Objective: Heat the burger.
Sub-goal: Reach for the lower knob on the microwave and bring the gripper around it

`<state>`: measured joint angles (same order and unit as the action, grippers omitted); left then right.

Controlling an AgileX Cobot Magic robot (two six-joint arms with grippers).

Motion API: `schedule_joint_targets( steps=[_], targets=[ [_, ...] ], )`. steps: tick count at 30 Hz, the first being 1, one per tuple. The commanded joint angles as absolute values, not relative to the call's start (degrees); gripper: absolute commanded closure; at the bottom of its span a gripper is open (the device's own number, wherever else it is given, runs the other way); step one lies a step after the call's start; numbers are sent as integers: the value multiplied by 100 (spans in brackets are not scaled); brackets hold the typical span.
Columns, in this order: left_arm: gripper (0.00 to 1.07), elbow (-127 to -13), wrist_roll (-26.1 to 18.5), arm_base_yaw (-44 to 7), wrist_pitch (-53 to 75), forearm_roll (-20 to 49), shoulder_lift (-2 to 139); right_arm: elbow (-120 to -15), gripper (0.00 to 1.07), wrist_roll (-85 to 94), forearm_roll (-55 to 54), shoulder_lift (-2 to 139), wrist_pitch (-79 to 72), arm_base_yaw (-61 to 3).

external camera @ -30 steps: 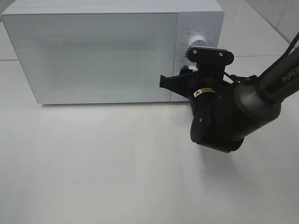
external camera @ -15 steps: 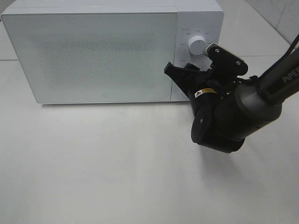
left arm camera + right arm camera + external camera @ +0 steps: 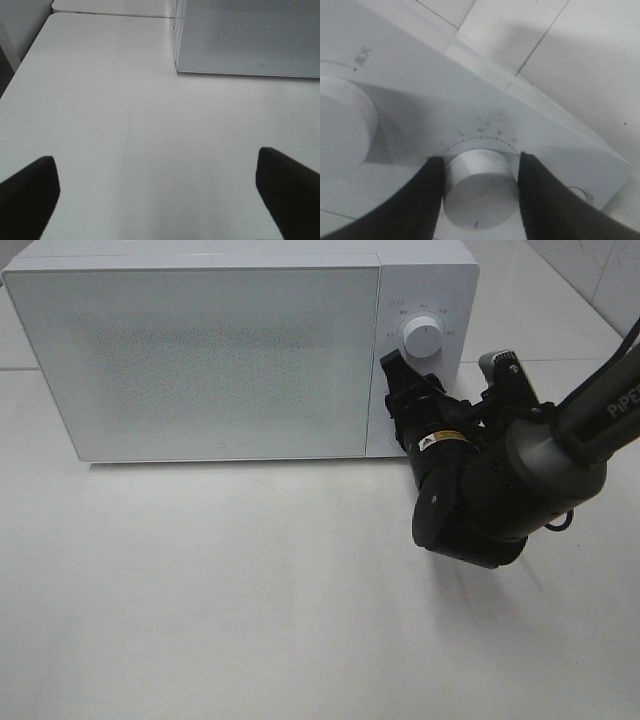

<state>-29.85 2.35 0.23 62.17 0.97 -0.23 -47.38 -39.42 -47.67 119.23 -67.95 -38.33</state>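
The burger is out of view; the white microwave (image 3: 200,360) stands at the back of the table with its door closed. My right gripper (image 3: 400,395) is at the microwave's control panel, below the upper knob (image 3: 421,337). In the right wrist view my right gripper (image 3: 479,197) has its two fingers (image 3: 427,200) pressed on either side of the lower white knob (image 3: 479,185), which has numbered marks above it. My left gripper (image 3: 157,200) is open and empty above the bare table, in front of the microwave's left corner (image 3: 177,70).
The white table (image 3: 250,590) stretches in front of the microwave. The right arm's dark wrist body (image 3: 480,495) hangs over the table's right part. White tabletop with seams shows beside the microwave in the right wrist view (image 3: 580,45).
My right wrist has rolled clockwise while staying at the control panel; its fingers swung from lying sideways to pointing up along the panel. The microwave door stays closed.
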Motion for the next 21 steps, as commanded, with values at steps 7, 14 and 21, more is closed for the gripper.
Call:
schedule_joint_targets(
  steps=[7,14,21],
  targets=[
    [6,-2974,258,29,6142,120,-132,-4853,102,-5363,-4137,11929,-6824,-3799],
    [6,-2974,258,29,6142,120,-132,-4853,102,-6280,-4142,11929,-6973,-3799],
    [6,-2974,258,29,6142,120,-132,-4853,102,-7002,-4154,11929,-6973,-3799]
  ],
)
